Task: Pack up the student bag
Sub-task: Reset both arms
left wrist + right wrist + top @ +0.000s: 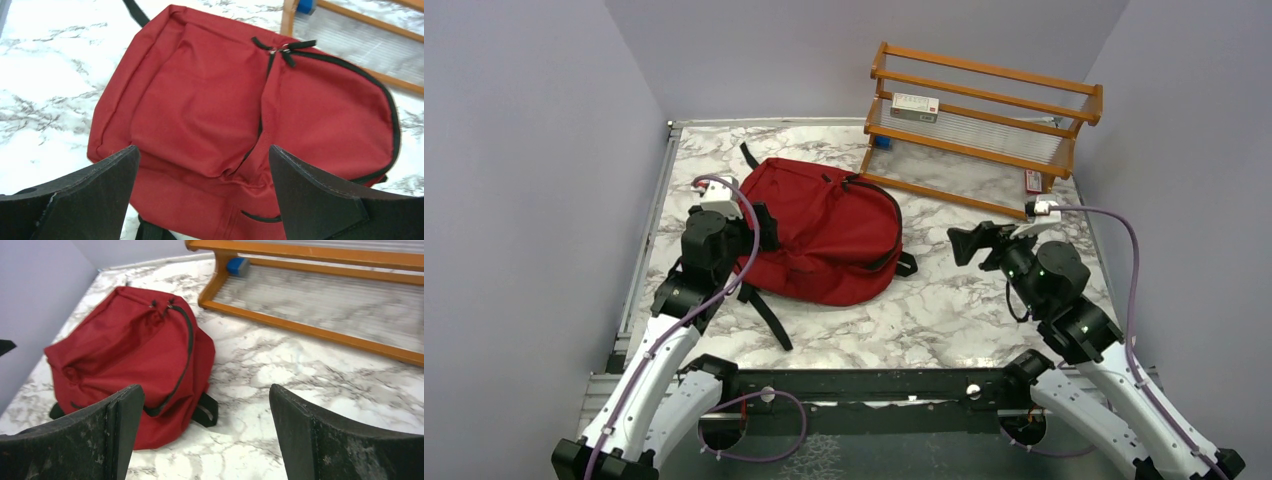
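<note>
Since it bears everything, table [944,310]: one marble-patterned top, walled on three sides
Rack [989,72]: one wooden shelf unit, set at the far right corner
Student bag [824,235]: one, laid flat on the left half of the table, its top corner just beside the rack's foot; the main zip appears shut
Handling: judged soft, limp and light; sagging and folding are to be expected if it is lifted by the cloth alone, so the fabric is best pinned by one arm while the zip tabs [282,49] are taken by the other
Left gripper [204,152]: one, held over the bag's near left edge, fingers spread, nothing grasped
Right gripper [206,390]: one, apart from the bag to its right, fingers spread, nothing grasped
Box [914,107]: one, white, laid on the rack's upper shelf
Blue piece [882,142]: one, lodged at the rack's left end
</note>
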{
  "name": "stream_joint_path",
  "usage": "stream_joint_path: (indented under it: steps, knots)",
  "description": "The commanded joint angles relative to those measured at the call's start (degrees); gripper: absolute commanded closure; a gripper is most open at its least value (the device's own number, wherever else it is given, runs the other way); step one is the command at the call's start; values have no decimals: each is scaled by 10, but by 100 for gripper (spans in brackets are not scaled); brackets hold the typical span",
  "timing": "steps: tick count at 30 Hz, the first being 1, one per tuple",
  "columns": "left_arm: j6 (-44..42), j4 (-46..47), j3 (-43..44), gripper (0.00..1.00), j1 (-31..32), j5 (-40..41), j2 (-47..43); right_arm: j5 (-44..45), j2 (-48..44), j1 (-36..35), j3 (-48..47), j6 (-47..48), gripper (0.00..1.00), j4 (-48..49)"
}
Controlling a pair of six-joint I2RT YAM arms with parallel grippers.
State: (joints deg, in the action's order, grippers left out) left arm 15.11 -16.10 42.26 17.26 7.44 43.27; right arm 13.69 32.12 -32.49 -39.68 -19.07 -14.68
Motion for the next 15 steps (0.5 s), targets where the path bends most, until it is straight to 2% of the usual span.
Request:
stream_joint_path:
  steps: [1, 6, 15]
  knots:
    - [-3, -6, -24, 1, -2, 56, -29, 53, -17, 4, 4, 39, 0, -44]
    - [-5, -7, -37, 1, -3, 76, -42, 67, -55, 4, 29, 62, 0, -7]
    - [-13, 7, -52, 1, -3, 65, -67, 94, -98, 4, 65, 77, 0, 26]
